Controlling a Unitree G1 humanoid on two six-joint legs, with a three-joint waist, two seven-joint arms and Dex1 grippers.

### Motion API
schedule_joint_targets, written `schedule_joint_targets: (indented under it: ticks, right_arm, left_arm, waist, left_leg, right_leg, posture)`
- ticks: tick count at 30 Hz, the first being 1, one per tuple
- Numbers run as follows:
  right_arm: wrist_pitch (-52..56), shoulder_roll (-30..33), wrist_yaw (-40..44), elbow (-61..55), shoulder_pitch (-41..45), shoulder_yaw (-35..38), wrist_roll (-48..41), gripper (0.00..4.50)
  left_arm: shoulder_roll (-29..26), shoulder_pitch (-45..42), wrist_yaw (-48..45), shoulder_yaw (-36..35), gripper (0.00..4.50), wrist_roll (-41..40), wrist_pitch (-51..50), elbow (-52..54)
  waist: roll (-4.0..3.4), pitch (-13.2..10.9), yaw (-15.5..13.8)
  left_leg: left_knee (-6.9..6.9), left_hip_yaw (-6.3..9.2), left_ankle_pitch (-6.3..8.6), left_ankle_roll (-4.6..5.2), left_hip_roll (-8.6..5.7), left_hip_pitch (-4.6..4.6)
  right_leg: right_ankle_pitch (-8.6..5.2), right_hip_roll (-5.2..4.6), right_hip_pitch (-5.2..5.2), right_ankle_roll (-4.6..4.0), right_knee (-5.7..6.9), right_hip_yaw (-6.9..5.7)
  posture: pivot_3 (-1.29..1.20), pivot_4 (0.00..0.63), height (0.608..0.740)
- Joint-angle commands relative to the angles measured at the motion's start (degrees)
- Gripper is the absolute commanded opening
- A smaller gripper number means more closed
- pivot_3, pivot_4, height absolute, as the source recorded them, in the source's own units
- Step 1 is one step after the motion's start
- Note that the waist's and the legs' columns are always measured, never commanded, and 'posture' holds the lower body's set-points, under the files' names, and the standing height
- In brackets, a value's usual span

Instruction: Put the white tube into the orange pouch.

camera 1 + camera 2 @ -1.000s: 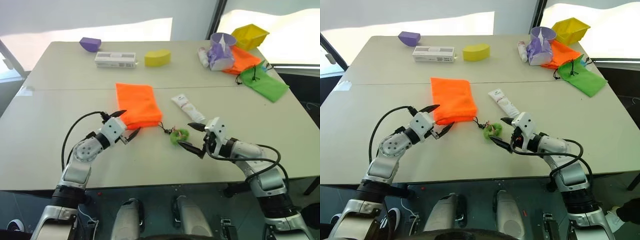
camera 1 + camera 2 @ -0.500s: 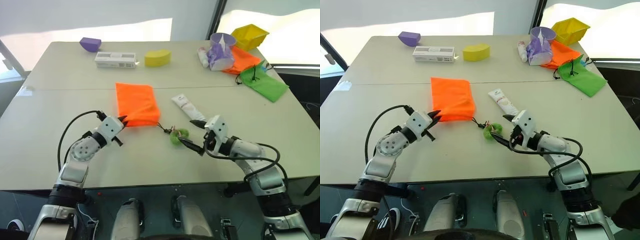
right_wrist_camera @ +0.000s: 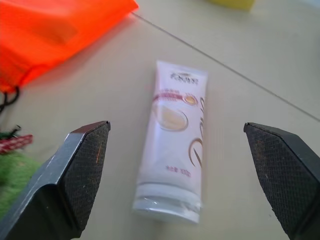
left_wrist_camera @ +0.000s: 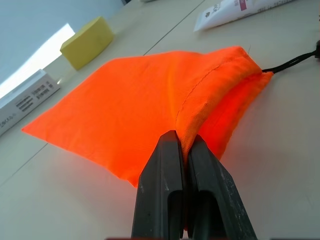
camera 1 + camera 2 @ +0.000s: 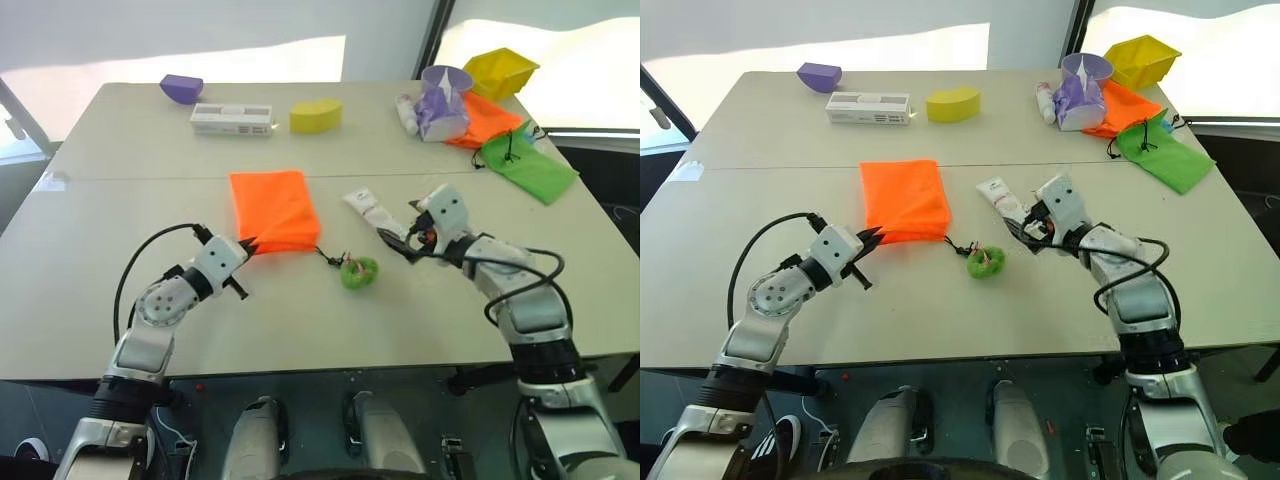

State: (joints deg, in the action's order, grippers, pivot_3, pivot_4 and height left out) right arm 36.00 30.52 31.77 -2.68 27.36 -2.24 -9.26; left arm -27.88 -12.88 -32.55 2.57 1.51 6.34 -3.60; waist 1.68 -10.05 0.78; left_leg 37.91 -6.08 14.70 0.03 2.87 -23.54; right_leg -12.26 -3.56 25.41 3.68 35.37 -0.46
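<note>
From the head, the small white plastic squeeze tube [image 5: 372, 212] lies flat on the pale desk [image 5: 120, 250], long axis running ten to four o'clock, cap toward four, just right of the bright orange fabric drawstring pouch [image 5: 273, 208]. The left wrist view shows the left tool [image 4: 182, 150] clamped on the pouch's near hem. The right wrist view shows the right tool [image 3: 177, 150] spread wide, straddling the tube, cap nearest.

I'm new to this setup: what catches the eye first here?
The orange pouch at mid-table, its near edge pinched by the left gripper. Just right of it lies the white tube, with the right gripper open over it.
</note>
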Motion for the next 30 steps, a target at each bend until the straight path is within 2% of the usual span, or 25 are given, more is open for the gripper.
schedule_joint_targets:
  ticks: [1, 5, 9, 18, 21, 23, 24, 25, 30]
  right_arm:
    - [11.5, 1.8, -0.3, -0.5, 5.1, -0.2, -0.2, 4.50]
    - [20.9, 1.1, 1.3, -0.7, 8.4, 0.9, -4.0, 4.50]
    - [24.9, -1.8, -0.4, 1.3, 10.2, 1.8, -5.4, 4.50]
    - [20.2, -2.3, -4.3, 6.0, 10.1, -3.4, 0.3, 4.50]
    - [19.0, -2.6, -4.7, 7.1, 9.4, -3.8, 1.0, 3.68]
    - [19.3, -3.1, -4.6, 6.1, 9.2, -3.2, 0.3, 2.75]
    - [19.3, -3.0, -4.6, 5.3, 9.1, -3.1, 0.1, 2.13]
    - [19.2, -2.8, -4.5, 4.6, 9.0, -3.0, 0.1, 1.81]
    - [18.1, -0.5, -2.1, -2.2, 8.5, -1.5, -1.6, 1.82]
  left_arm:
    - [0.4, 0.4, 0.5, -0.3, 0.07, -0.5, -0.2, 2.5]
    - [0.7, 0.7, 1.1, -0.2, 0.07, 0.0, -0.3, 2.8]
    - [1.0, 1.2, 1.4, -0.5, 0.07, -0.3, -0.9, 3.5]
    - [1.0, 2.6, 1.8, -0.3, 0.07, 0.0, -1.6, 5.4]
    - [1.0, 2.7, 1.8, -0.3, 0.00, 0.0, -2.0, 5.7]
    - [0.9, 2.9, 1.8, -0.2, 0.00, 0.0, -2.3, 6.0]
    - [0.9, 3.0, 1.8, -0.2, 0.00, 0.0, -2.4, 6.1]
    - [0.8, 3.2, 1.8, -0.2, 0.00, 0.0, -2.5, 6.2]
    - [0.8, 3.9, 1.7, 0.1, 0.00, 0.1, -3.1, 7.2]
  waist:
    - [-0.01, 0.0, 0.1]
    - [-0.01, 0.0, 0.1]
    - [-0.01, 0.0, 0.1]
    - [-0.01, 0.0, 0.1]
    - [-0.01, 0.0, 0.1]
    - [-0.01, 0.0, 0.2]
    - [-0.01, 0.0, 0.2]
    - [-0.01, 0.0, 0.2]
    - [-0.02, 0.0, 0.1]
  left_leg:
    - [0.00, -0.01, 0.00, 0.00, 0.00, 0.00]
    - [0.00, 0.00, 0.00, 0.00, 0.00, -0.01]
    - [-0.02, 0.01, 0.00, 0.00, 0.00, -0.03]
    - [-0.01, -0.01, 0.00, 0.00, -0.02, -0.06]
    - [-0.01, 0.00, 0.00, 0.00, -0.02, -0.06]
    - [-0.01, -0.01, 0.00, 0.00, -0.02, -0.06]
    - [-0.01, -0.01, 0.00, 0.00, -0.02, -0.06]
    - [-0.01, -0.01, 0.00, 0.00, -0.02, -0.06]
    - [-0.01, 0.00, 0.00, 0.00, -0.02, -0.12]
  right_leg:
    - [0.00, -0.01, 0.01, 0.00, 0.01, 0.01]
    - [0.00, -0.01, 0.02, 0.00, 0.01, 0.01]
    - [0.00, 0.00, 0.02, 0.00, 0.00, -0.01]
    - [0.01, 0.00, 0.05, 0.00, -0.02, -0.01]
    - [0.00, 0.03, 0.04, 0.01, -0.02, -0.01]
    - [0.00, 0.06, 0.04, 0.01, -0.02, -0.01]
    - [0.01, 0.07, 0.04, 0.01, -0.01, -0.01]
    - [0.01, 0.07, 0.04, 0.01, -0.01, -0.01]
    - [0.00, 0.06, 0.09, 0.02, -0.03, -0.02]
  posture:
    - [0.00, 0.150, 0.740]
    - [0.00, 0.150, 0.740]
    - [0.00, 0.150, 0.740]
    - [0.00, 0.150, 0.740]
    - [0.00, 0.150, 0.740]
    - [0.00, 0.150, 0.740]
    - [0.00, 0.150, 0.740]
    - [0.00, 0.150, 0.740]
    - [0.00, 0.150, 0.740]
